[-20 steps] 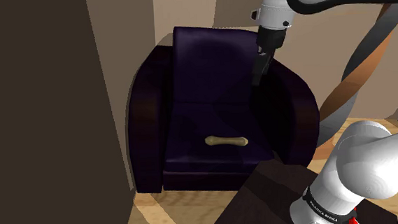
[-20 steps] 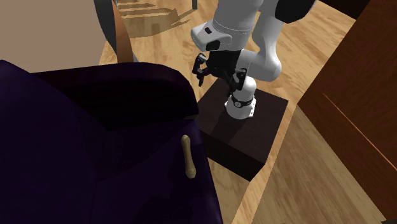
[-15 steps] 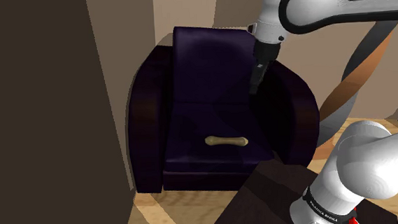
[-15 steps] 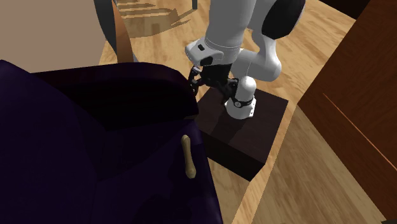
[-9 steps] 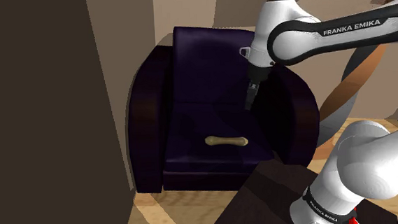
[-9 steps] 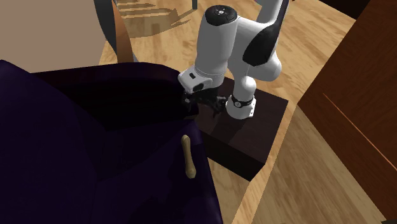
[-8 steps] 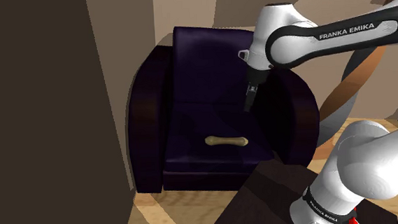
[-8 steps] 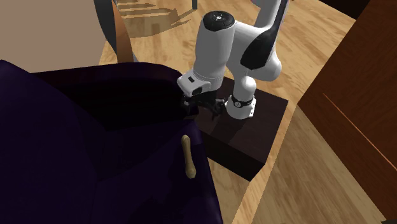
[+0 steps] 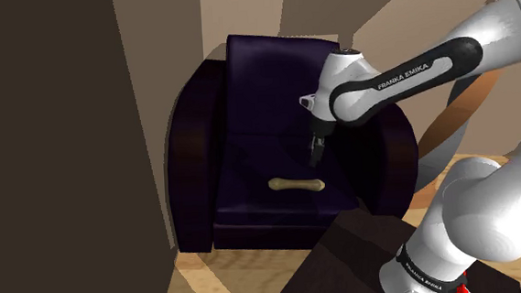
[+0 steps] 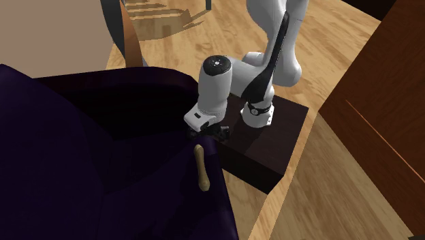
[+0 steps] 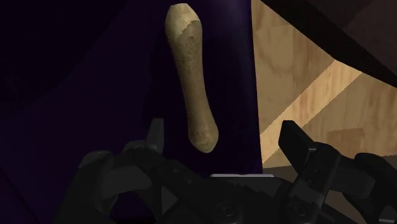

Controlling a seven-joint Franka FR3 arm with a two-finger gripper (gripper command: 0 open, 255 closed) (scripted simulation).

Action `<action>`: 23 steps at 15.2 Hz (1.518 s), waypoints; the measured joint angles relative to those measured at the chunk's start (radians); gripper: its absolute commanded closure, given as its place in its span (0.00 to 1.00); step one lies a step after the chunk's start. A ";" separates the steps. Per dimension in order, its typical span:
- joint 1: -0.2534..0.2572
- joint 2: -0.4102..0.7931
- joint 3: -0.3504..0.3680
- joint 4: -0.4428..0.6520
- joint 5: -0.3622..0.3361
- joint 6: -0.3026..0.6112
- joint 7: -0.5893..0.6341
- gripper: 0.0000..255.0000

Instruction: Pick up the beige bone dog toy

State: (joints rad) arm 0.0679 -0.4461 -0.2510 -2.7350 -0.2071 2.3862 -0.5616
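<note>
The beige bone toy [image 9: 297,183] lies flat on the seat cushion of a dark purple armchair [image 9: 246,87], close to the seat's front edge and running across it in the shoulder view. In the second exterior view the bone toy [image 10: 202,167] sits by the edge of the armchair [image 10: 102,136] that faces the robot's stand [image 10: 265,150]. The gripper [image 9: 316,155] hangs over the seat just above the end of the bone toward the shoulder view's right, pointing down, clear of both toy and cushion. In the wrist view the gripper [image 11: 222,137] has its two black fingers [image 11: 154,130] spread wide, and the nearer end of the bone toy [image 11: 192,83] lies in the gap between them, touched by neither. The white arm [image 9: 401,69] reaches in from the shoulder view's right over the chair's armrest; the dark brown box stand [image 9: 346,246] sits just in front of the chair on a light wooden plank floor [image 10: 327,41]. That floor [image 11: 318,95] shows beside the seat's edge in the wrist view. A large dark brown panel [image 9: 57,152] takes up the shoulder view's left, with a beige wall [image 9: 242,9] behind the chair back. A brown wooden cabinet [image 10: 388,116] stands at the second exterior view's right.
</note>
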 measured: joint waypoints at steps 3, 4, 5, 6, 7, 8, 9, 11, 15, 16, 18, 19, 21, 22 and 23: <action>0.028 0.135 -0.053 -0.003 0.019 0.148 -0.093 0.00; 0.036 0.174 -0.072 -0.008 0.030 0.192 -0.131 0.00; 0.051 0.221 -0.089 -0.005 0.051 0.239 -0.170 0.00; 0.065 0.261 -0.104 -0.006 0.075 0.280 -0.212 0.00; 0.083 0.316 -0.122 0.006 0.114 0.325 -0.265 0.00; 0.103 0.374 -0.134 0.021 0.168 0.366 -0.328 0.00; 0.111 0.399 -0.137 0.023 0.199 0.388 -0.365 0.00; 0.122 0.450 -0.135 0.034 0.259 0.426 -0.420 0.00; 0.120 0.534 -0.110 0.041 0.376 0.496 -0.510 0.00; 0.114 0.554 -0.098 0.043 0.409 0.512 -0.535 0.00; 0.108 0.572 -0.084 0.044 0.439 0.528 -0.556 1.00; 0.106 0.575 -0.081 0.044 0.444 0.530 -0.560 1.00; 0.105 0.578 -0.079 0.044 0.448 0.533 -0.563 1.00; 0.105 0.578 -0.079 0.044 0.449 0.533 -0.563 1.00; 0.105 0.578 -0.079 0.044 0.450 0.533 -0.564 1.00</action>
State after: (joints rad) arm 0.1726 0.1317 -0.3297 -2.6906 0.2425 2.9193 -1.1255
